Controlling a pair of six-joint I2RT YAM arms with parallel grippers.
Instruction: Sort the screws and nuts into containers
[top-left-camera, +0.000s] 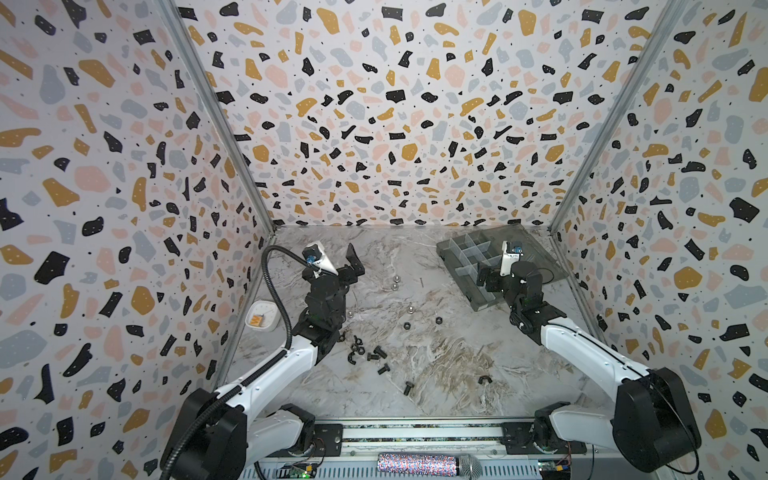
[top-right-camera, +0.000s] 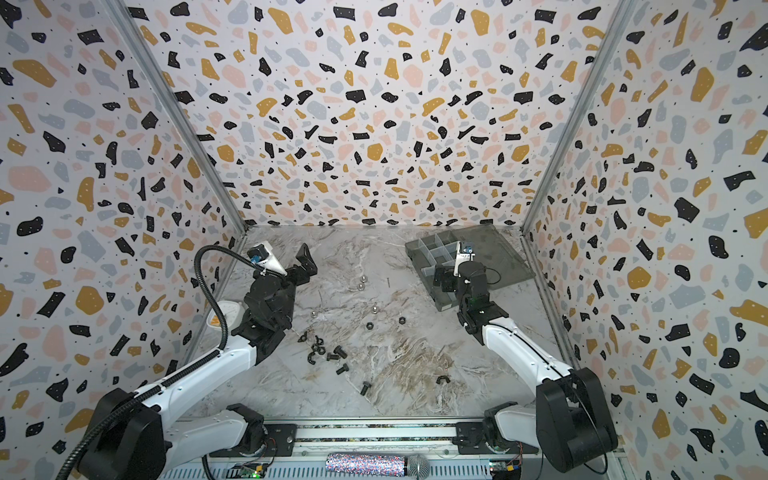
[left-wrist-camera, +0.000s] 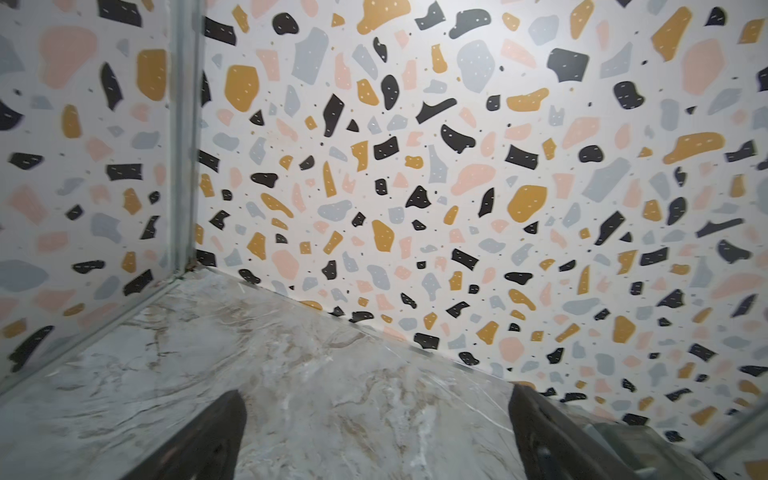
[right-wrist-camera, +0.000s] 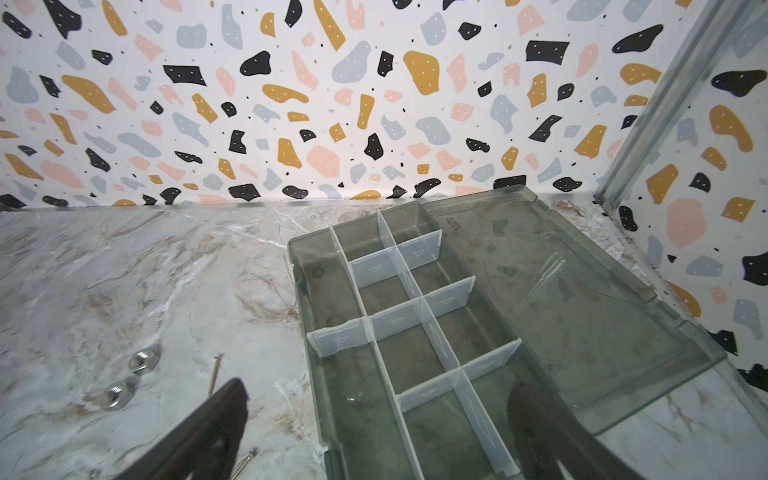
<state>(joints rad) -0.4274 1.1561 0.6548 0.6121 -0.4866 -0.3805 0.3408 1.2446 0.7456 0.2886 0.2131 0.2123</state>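
Observation:
Black bolt screws (top-left-camera: 378, 353) (top-right-camera: 338, 352) lie in a loose group at front left of the marble table, among black winged nuts (top-left-camera: 355, 345). Two black hex nuts (top-left-camera: 407, 325) and silver domed nuts (top-left-camera: 397, 278) (right-wrist-camera: 143, 360) lie mid-table. A thin brass screw (right-wrist-camera: 216, 374) lies beside the smoky-grey organiser box (top-left-camera: 469, 257) (top-right-camera: 436, 249) (right-wrist-camera: 415, 353), whose compartments show nothing inside. My right gripper (top-left-camera: 484, 278) (right-wrist-camera: 374, 415) hangs open over the box's near left edge. My left gripper (top-left-camera: 353, 266) (left-wrist-camera: 374, 415) is open above bare table, pointing at the back wall.
The box's lid (right-wrist-camera: 582, 311) lies open flat towards the right wall. A small white dish (top-left-camera: 261, 316) stands against the left wall. One winged nut (top-left-camera: 484, 379) and one bolt (top-left-camera: 408, 388) lie apart near the front. Patterned walls close in three sides.

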